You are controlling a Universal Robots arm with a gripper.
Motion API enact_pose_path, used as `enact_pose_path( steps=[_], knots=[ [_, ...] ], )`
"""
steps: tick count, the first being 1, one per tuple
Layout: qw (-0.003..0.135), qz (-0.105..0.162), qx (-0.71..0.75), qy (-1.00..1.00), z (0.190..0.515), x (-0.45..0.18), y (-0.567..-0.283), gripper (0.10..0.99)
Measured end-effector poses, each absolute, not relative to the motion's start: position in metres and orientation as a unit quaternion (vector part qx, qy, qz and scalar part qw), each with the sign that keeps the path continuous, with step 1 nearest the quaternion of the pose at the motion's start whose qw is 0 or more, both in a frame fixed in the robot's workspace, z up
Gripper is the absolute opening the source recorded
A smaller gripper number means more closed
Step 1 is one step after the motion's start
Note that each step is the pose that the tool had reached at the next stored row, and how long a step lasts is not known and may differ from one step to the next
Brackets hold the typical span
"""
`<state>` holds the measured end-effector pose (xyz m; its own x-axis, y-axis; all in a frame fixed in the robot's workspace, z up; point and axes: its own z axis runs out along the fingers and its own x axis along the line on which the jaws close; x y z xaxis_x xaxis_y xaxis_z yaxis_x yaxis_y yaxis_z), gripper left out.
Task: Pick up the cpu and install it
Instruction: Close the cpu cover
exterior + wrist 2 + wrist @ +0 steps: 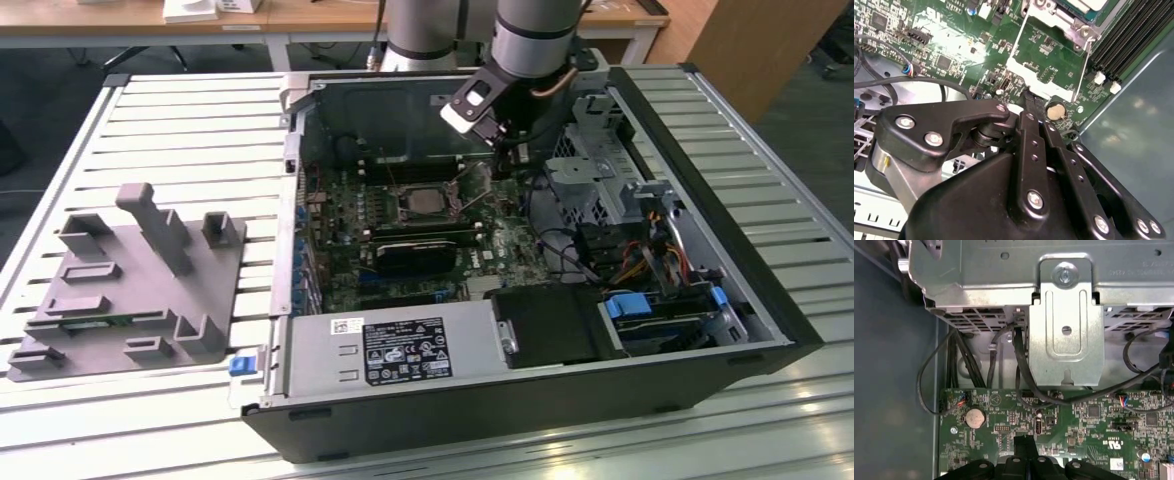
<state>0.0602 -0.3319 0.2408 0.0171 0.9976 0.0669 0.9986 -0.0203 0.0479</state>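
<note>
The drive cage (1066, 335) and cables (1021, 365) crowd the end effector (1026, 442).

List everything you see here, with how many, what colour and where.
computer case: one, black, open on the table
table: one, pale slatted metal, under everything
motherboard: one, green, inside the case
cpu: one, silver, in the motherboard's socket
coin battery: one, silver, on the motherboard by the claw
power supply: one, silver, inside the case
fixture: one, grey, on the table, exterior view's left of the case
arm: one, grey, reaching into the case
claw: one, black, shut, low over the motherboard near the socket
</note>
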Motion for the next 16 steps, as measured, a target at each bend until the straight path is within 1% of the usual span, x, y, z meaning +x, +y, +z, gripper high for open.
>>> enact_pose_path(
  steps=[7, 16],
  knots=[
    [0.011, -0.036, -0.713, -0.7, 0.241, 0.053, -0.332, 0.106],
    [0.012, -0.036, -0.713, -0.7, 0.241, 0.047, -0.332, 0.106]
  ],
)
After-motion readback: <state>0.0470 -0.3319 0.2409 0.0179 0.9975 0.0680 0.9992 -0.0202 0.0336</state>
